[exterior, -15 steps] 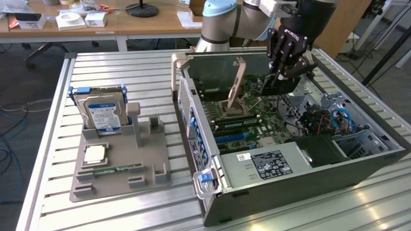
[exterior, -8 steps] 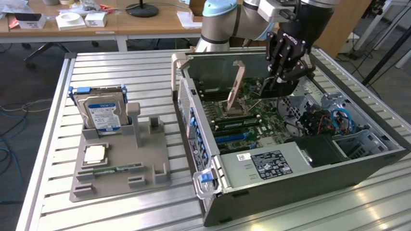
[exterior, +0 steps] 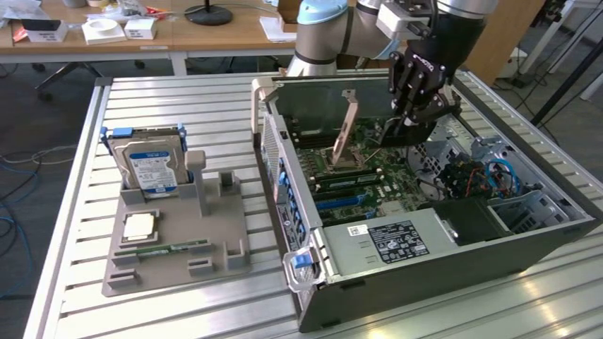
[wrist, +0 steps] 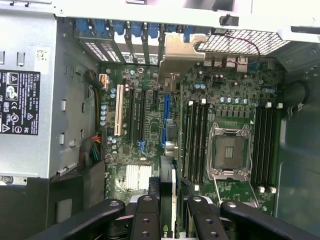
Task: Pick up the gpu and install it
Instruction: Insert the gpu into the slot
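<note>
The gpu (wrist: 169, 192) is a thin black card seen edge-on between my gripper's fingers (wrist: 146, 212), so my gripper (wrist: 170, 202) is shut on it. The card's pale metal end bracket (wrist: 181, 54) reaches toward the slotted rear wall of the case. In the exterior view my gripper (exterior: 414, 116) is inside the open computer case (exterior: 282, 162), above the motherboard (exterior: 354, 180), with the gpu's pale bracket (exterior: 349, 126) standing tilted beside it. The card hangs over the blue expansion slot (wrist: 166, 111). I cannot tell whether it touches the slot.
A grey holder (exterior: 179, 240) on the slatted table at the exterior view's left carries a hard drive (exterior: 151, 166), a processor (exterior: 140, 226) and a green memory stick (exterior: 169, 248). Inside the case are the power supply (exterior: 396, 240), an open processor socket (wrist: 228, 152) and cables (exterior: 471, 176).
</note>
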You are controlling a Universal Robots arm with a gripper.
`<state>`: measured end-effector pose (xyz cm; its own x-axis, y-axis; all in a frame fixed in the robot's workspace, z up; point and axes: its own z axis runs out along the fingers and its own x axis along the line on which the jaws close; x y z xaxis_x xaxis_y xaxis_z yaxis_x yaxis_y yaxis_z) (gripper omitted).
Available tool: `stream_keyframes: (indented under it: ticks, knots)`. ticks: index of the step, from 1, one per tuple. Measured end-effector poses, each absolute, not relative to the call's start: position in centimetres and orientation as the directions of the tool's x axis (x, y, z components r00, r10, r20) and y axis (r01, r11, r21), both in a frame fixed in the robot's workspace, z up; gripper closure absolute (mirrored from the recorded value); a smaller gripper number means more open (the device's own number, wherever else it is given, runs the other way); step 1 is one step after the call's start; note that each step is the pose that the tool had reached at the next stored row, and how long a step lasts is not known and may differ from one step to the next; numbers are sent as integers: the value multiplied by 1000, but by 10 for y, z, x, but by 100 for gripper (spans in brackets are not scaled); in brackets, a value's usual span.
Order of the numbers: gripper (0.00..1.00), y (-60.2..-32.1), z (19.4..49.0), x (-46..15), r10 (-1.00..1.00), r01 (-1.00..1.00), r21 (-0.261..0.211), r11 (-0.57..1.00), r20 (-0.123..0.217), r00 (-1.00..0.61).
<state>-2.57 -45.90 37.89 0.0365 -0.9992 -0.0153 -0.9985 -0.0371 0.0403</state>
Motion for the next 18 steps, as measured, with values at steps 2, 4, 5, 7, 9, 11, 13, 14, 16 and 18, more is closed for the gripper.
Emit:
stream_keyframes:
  ticks: [2, 4, 5, 7, 9, 11, 13, 14, 16, 18]
  knots:
    - [74, -459, 377, -26, -999, -998, 40, -38, -15, 37]
    - [74, -459, 375, -26, -999, -998, 40, -38, -15, 38]
    - [74, -459, 375, -26, -999, -998, 40, -38, -15, 38]
    - [74, -459, 373, -26, -999, -998, 40, -39, -15, 38]
    - [74, -459, 371, -26, -999, -998, 40, -39, -15, 39]
    - [74, -459, 370, -26, -999, -998, 40, -40, -15, 39]
    - [74, -459, 368, -26, -999, -998, 40, -41, -15, 40]
    - [74, -459, 367, -26, -999, -998, 40, -41, -15, 40]
    - [74, -459, 365, -26, -999, -998, 40, -42, -15, 41]
    - [74, -459, 364, -26, -999, -998, 40, -42, -15, 42]
